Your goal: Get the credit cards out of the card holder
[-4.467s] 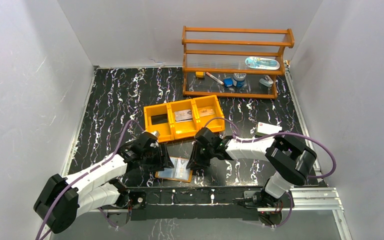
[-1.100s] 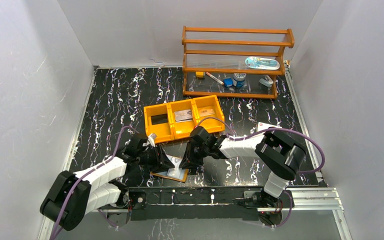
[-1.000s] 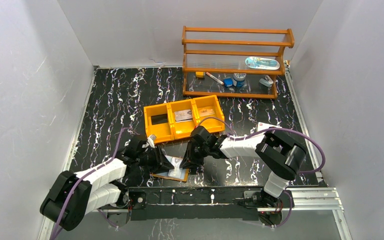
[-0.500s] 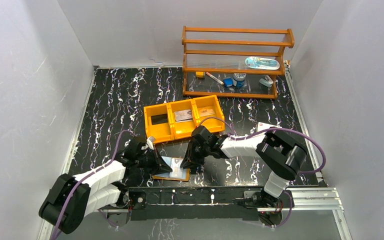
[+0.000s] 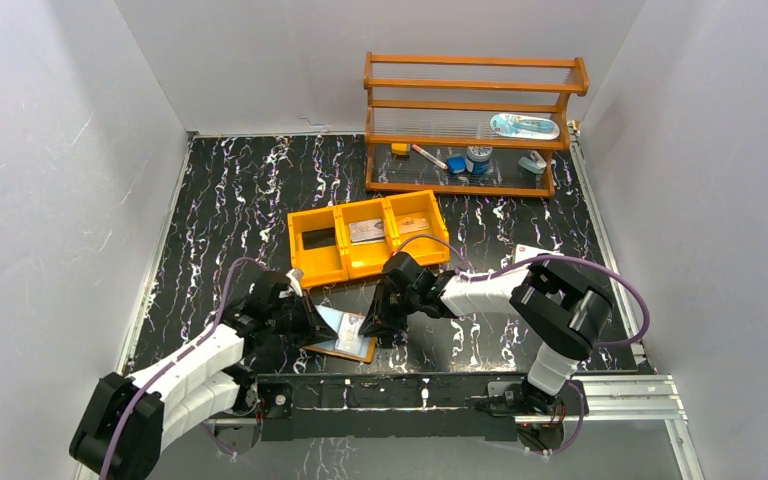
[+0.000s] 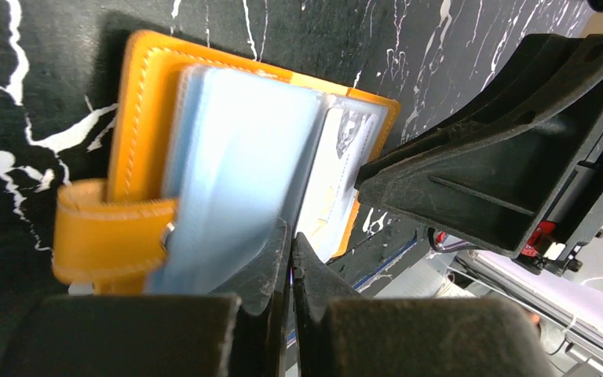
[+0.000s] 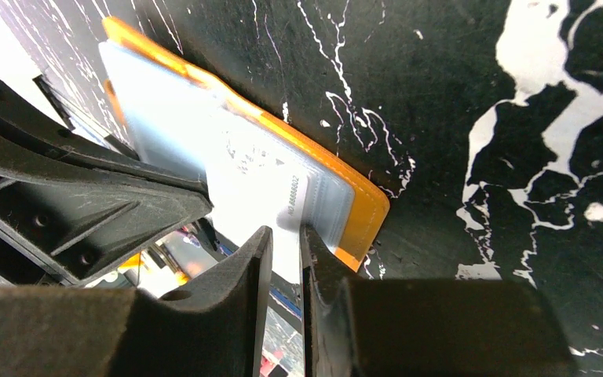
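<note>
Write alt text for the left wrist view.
Left hand pinches shut on a pale blue pocket sleeve of the open orange card holder, lying on a black marbled table. A whitish card shows in a clear pocket; the right hand's black finger reaches in beside it.

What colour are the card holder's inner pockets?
Pale, shiny blue-grey. The pockets show best in the left wrist view.

Robot lab test cell, not a home: I'm bolted to a metal rail (image 5: 610, 395) at the edge of a black marbled table (image 5: 230, 190), boxed in by plain white panel walls (image 5: 60, 150). Purple cables (image 5: 646, 318) on my arms, staged props on a wooden rack (image 5: 470, 85), orange bin tray (image 5: 360, 266)
</note>
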`<state>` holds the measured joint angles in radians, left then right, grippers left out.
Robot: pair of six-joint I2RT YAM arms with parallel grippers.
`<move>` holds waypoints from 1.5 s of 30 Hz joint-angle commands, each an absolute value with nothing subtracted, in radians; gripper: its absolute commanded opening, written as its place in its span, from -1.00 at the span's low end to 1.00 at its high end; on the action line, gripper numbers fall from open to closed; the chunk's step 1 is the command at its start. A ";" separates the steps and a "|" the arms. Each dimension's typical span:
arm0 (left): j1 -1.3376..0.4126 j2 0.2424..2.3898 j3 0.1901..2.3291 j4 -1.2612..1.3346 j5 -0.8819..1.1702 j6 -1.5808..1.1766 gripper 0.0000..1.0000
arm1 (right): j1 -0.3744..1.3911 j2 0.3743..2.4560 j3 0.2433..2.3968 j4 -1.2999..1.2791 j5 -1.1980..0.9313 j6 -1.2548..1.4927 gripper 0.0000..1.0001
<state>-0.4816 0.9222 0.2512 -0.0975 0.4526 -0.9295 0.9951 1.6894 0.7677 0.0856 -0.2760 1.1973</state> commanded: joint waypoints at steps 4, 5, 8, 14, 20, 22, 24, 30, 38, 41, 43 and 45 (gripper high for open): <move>-0.479 0.870 0.307 -0.199 0.414 -0.896 -1.00 | 0.998 1.735 0.719 -0.020 -0.193 1.162 -0.44; -0.479 0.868 0.306 -0.197 0.418 -0.896 -1.00 | 0.999 1.735 0.719 -0.020 -0.193 1.163 -0.44; -0.479 0.913 0.281 -0.096 0.496 -0.898 -0.81 | 0.999 1.735 0.719 -0.016 -0.197 1.160 -0.44; -0.468 1.007 0.305 -0.053 0.494 -0.865 -0.20 | 0.999 1.735 0.714 -0.012 -0.200 1.161 -0.44; -0.433 1.072 0.285 0.000 0.538 -0.851 -0.05 | 0.999 1.735 0.713 -0.012 -0.201 1.160 -0.44; -0.429 1.088 0.259 0.049 0.574 -0.865 -0.07 | 0.997 1.735 0.713 -0.010 -0.201 1.160 -0.44; -0.425 1.107 0.224 0.122 0.624 -0.889 -0.08 | 0.997 1.735 0.712 -0.004 -0.204 1.160 -0.45; -0.420 1.148 0.132 0.311 0.717 -0.980 -0.28 | 0.996 1.735 0.703 0.009 -0.215 1.164 -0.45; -0.414 1.182 0.121 0.433 0.766 -1.014 -0.77 | 0.992 1.735 0.701 0.011 -0.216 1.163 -0.45; -0.414 1.199 0.102 0.513 0.787 -1.052 -0.95 | 0.992 1.735 0.697 0.012 -0.217 1.164 -0.45; -0.414 1.204 0.100 0.533 0.798 -1.059 -1.00 | 0.991 1.735 0.694 0.012 -0.216 1.164 -0.45; -0.414 1.196 0.108 0.512 0.795 -1.047 -1.00 | 0.988 1.735 0.693 0.008 -0.215 1.164 -0.45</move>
<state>-0.3973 1.1984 0.1013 0.4332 0.7040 -1.0149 0.9718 1.6791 0.7376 0.1032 -0.3134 1.1999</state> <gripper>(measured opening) 0.019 0.274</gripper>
